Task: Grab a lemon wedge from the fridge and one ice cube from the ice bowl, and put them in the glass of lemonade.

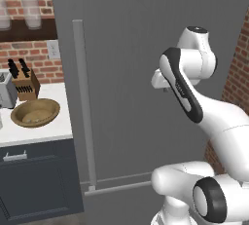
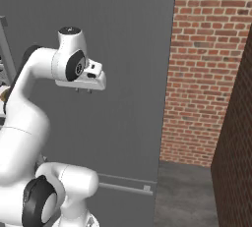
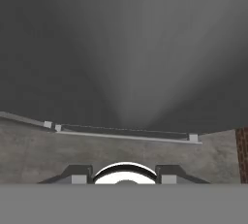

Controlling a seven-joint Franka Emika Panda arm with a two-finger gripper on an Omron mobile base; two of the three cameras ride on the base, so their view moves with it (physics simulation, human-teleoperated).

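Pointing downward in front of the closed fridge (image 1: 131, 73), the tool (image 2: 82, 90) is hanging from the folded arm with nothing between its fingers — they are standing apart, as the hand view is suggesting. It is holding off the dark door, likely because the arm is only now lining up on the long pale handle (image 1: 82, 102), which is running vertically well to the tool's left. The lemon wedge is presumably sitting inside, hidden behind that door. Farther left still, past the handle, the ice bowl (image 1: 35, 113) is resting on the white bench (image 1: 44, 134) with pale lumps in it — beside a knife block (image 1: 23, 82) and a toaster (image 1: 6, 90). The door must be opened first.
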